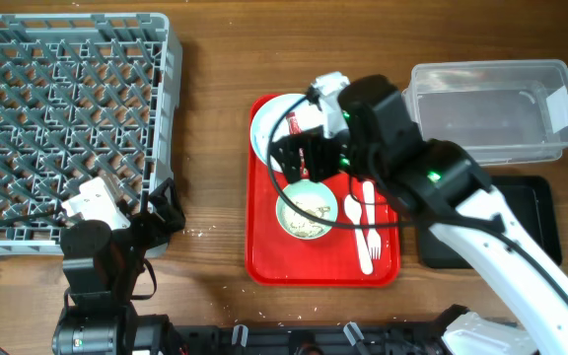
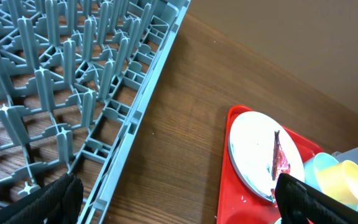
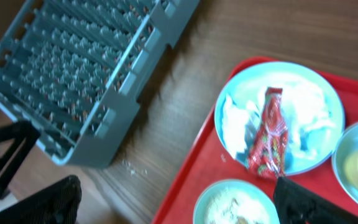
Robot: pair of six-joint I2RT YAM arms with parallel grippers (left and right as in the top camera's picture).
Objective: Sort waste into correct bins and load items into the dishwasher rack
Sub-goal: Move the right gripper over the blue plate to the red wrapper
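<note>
Right gripper [image 3: 178, 202], jaws spread wide, hovers over the red tray [image 3: 191, 165]. The red snack wrapper [image 3: 267, 134] lies on the pale blue plate [image 3: 278, 66] amid crumpled tissue [image 3: 235, 124], just ahead of it. Left gripper [image 2: 180, 204], also spread, sits beside the dishwasher rack [image 2: 73, 81].

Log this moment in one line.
left jaws: open, empty, at rack corner | right jaws: open, empty, above plate | plate: tissue and red wrapper on it | rack: no dishes seen

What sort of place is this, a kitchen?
Probably a robotics test bench staged as a canteen dish-return: a grey dishwasher rack, a red tray of dirty dishes, and a clear tub for waste.
</note>
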